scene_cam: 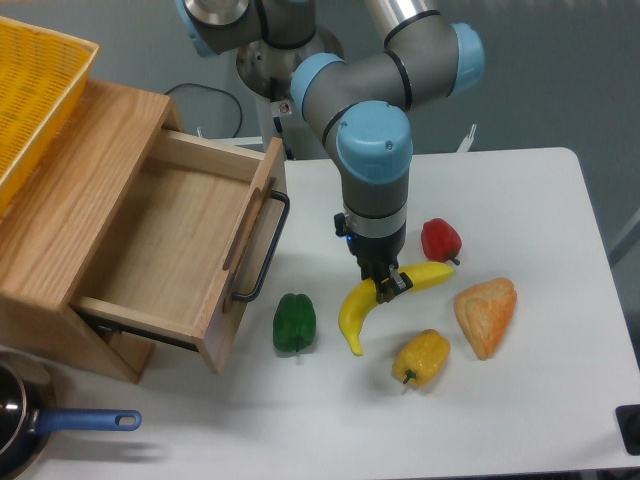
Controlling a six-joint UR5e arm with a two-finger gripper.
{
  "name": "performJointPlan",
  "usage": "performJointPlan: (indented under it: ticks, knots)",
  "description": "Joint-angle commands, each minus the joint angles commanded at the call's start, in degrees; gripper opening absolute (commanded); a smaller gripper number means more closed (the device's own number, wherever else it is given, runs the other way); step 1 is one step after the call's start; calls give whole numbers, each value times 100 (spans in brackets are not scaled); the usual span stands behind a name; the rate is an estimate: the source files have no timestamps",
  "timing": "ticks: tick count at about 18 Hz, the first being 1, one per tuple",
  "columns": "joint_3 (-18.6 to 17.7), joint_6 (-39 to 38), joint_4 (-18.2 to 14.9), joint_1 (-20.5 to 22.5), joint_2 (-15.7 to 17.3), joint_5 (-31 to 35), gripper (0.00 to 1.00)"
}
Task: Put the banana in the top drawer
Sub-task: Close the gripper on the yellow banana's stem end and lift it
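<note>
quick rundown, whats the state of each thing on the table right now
top drawer: pulled open, nothing inside
banana: end effector on its middle
end effector: above the table, at the banana, open or shut unclear
green pepper: standing on the table, untouched
red pepper: on the table, beside the banana tip
yellow pepper: lying on its side
pastry: lying flat

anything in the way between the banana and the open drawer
Nothing visible blocks it. The tool is at the long curved yellow banana; the open light-wood top drawer lies left, empty inside. The green bell pepper sits below that path.
</note>
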Motion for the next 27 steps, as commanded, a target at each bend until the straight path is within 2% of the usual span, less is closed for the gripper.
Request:
performJointPlan:
  ticks: [8,12,27]
  knots:
    - [114,-255,-255,9,9,9,45]
    - [325,-535,-676,18,0,27,45]
    - [431,-1608,-923,-17,97,-35,45]
